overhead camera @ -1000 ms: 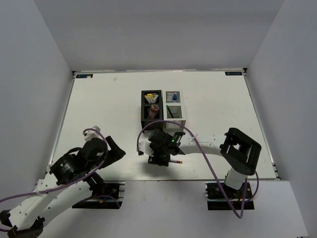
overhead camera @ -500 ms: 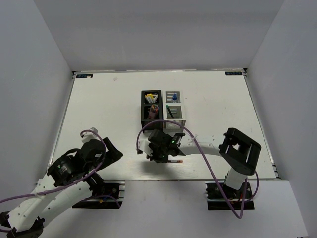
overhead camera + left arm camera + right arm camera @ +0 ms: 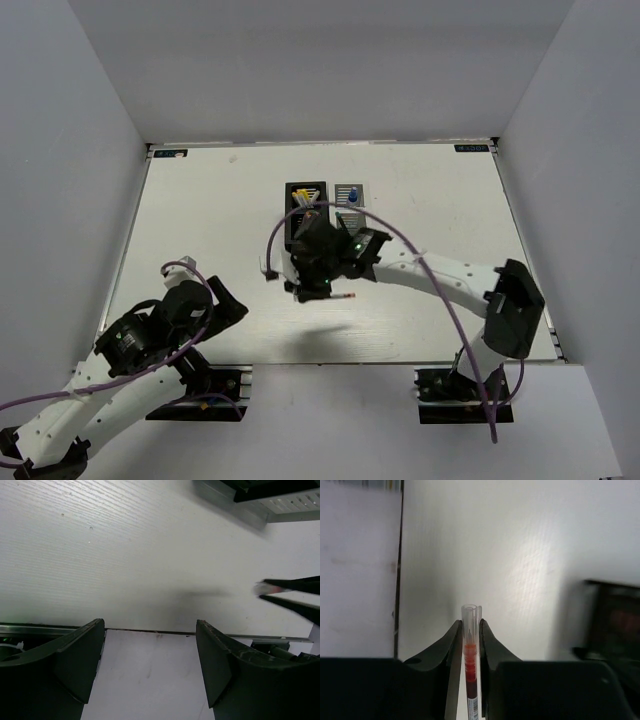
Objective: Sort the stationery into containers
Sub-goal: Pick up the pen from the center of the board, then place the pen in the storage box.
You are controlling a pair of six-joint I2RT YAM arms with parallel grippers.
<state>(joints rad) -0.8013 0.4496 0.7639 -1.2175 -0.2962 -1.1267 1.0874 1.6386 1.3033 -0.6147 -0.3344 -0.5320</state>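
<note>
My right gripper (image 3: 318,290) is shut on a slim red pen (image 3: 470,645) with a clear cap; the pen's end sticks out to the right in the top view (image 3: 345,296). It is held above the table just in front of the containers. The black box (image 3: 305,190) holds yellow-tipped sticks. The white box (image 3: 350,192) holds a blue-capped bottle. The arm hides both near compartments. The black box also shows at the right edge of the right wrist view (image 3: 615,620). My left gripper (image 3: 150,655) is open and empty over the table's near edge (image 3: 228,306).
The table's near edge (image 3: 150,630) runs between my left fingers. Grey walls stand on the left, back and right. The right arm's elbow (image 3: 515,305) is near the table's right front corner.
My right gripper has risen and moved away from the near edge toward the containers with the red pen in it. The right elbow swung right. The left arm barely moved.
</note>
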